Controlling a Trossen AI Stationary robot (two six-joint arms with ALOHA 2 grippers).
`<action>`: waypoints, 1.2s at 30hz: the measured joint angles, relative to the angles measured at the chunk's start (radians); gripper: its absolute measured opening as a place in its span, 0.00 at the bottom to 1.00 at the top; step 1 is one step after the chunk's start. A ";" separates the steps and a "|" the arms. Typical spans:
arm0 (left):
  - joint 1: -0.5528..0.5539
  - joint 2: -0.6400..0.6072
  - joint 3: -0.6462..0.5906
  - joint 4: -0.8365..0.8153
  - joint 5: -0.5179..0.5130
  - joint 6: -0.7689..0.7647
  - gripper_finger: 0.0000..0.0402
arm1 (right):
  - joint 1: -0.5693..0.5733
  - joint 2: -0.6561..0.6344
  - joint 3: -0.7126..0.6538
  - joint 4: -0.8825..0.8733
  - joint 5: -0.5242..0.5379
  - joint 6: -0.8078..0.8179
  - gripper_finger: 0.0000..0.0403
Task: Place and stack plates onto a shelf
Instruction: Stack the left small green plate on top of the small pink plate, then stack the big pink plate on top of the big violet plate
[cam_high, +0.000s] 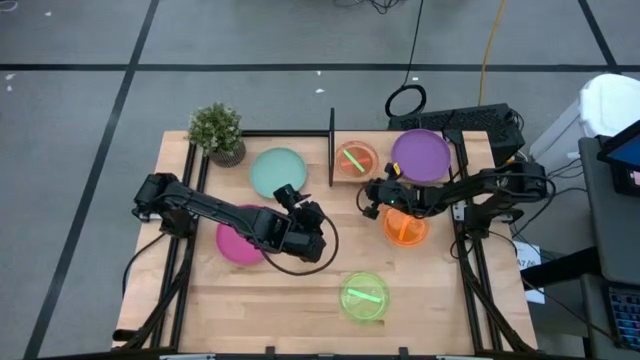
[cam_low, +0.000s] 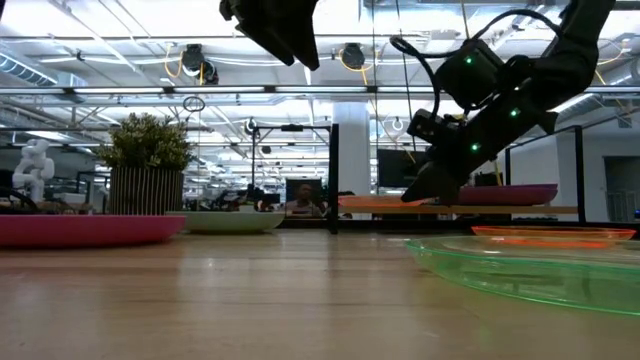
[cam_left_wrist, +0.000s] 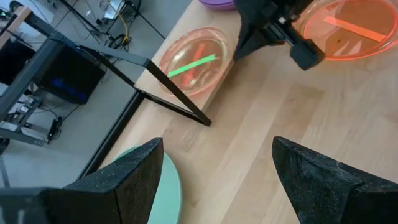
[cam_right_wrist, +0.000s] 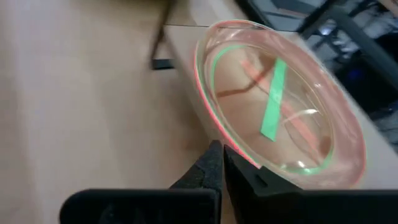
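Observation:
On the shelf (cam_high: 386, 137), right of its black upright panel (cam_high: 331, 150), lies a translucent pink plate (cam_right_wrist: 280, 106) stacked with a green one, and beside them a purple plate (cam_high: 421, 155). An orange plate (cam_high: 405, 230), a green plate (cam_high: 364, 297), a magenta plate (cam_high: 235, 247) and a pale teal plate (cam_high: 275, 170) lie flat on the table. My right gripper (cam_right_wrist: 222, 154) is shut, with its tips at the near rim of the pink plate. My left gripper (cam_high: 303, 200) hangs open above the table's middle, holding nothing. My right gripper's shut fingertips (cam_right_wrist: 214, 163) stand low at the near rim (cam_right_wrist: 231, 144) of the pink plate on the shelf, coming from the table's right and slanting down. I cannot tell whether they touch it. Nothing is between the fingers.
A potted plant (cam_high: 217, 130) stands at the far left corner. A black device with cables (cam_high: 480, 122) sits behind the shelf. The orange plate lies right beneath my right arm. Bare wood stretches along the near left of the table (cam_high: 250, 310).

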 joint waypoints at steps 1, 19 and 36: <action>0.001 0.000 0.000 0.000 0.000 0.002 0.76 | -0.007 0.002 0.000 0.007 0.003 -0.005 0.00; 0.000 0.000 0.000 -0.013 0.000 0.001 0.76 | -0.052 0.001 0.000 0.026 0.016 -0.041 0.00; 0.005 -0.001 -0.092 -0.078 0.032 -0.045 0.76 | 0.103 -0.298 -0.001 -0.226 0.069 -0.001 0.00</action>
